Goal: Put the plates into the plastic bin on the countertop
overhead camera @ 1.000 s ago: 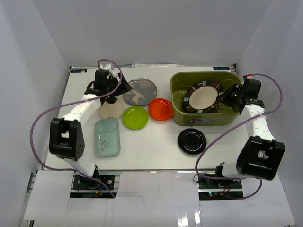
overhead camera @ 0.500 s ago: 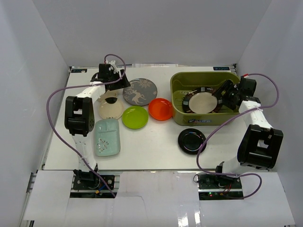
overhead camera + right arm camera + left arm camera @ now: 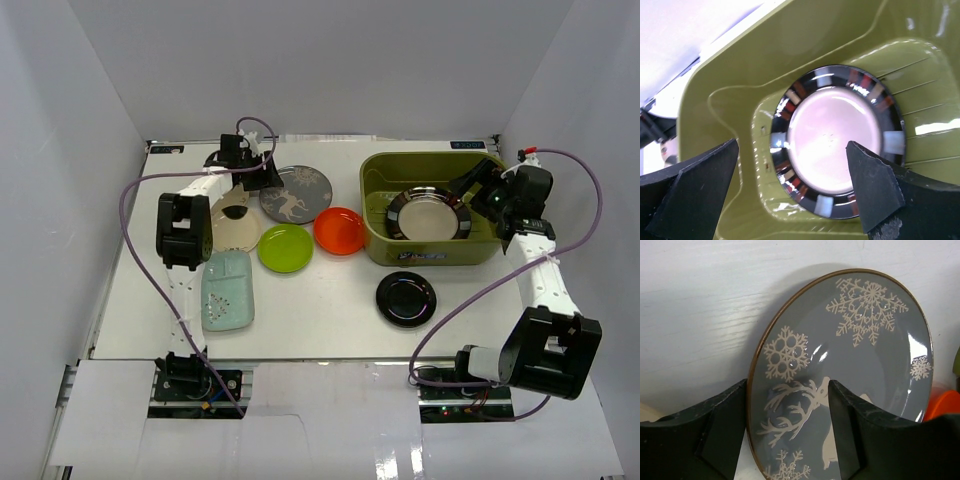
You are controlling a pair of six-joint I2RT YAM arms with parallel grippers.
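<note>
The grey deer-patterned plate point(image 3: 296, 193) lies at the back of the countertop point(image 3: 320, 320). My left gripper point(image 3: 258, 172) is at its left edge, open. In the left wrist view the plate's gold rim point(image 3: 756, 390) runs between the fingers, with the left gripper point(image 3: 790, 435) straddling it. The dark-rimmed cream plate point(image 3: 428, 213) lies flat inside the olive plastic bin point(image 3: 430, 253). My right gripper point(image 3: 478, 190) hovers open over the bin's right side, holding nothing. The right wrist view shows that plate point(image 3: 835, 140) below the wide-apart jaws of the right gripper point(image 3: 790, 190).
On the countertop lie a beige plate point(image 3: 233, 232), a mint rounded rectangle plate point(image 3: 226, 288), a lime green plate point(image 3: 285, 248), an orange-red plate point(image 3: 339, 231) and a glossy black plate point(image 3: 406, 298). Pale grey walls enclose the table. Purple cables loop beside both arms.
My right gripper opened and the dark-rimmed plate dropped from tilted to flat in the bin. My left gripper came down to the deer plate's edge.
</note>
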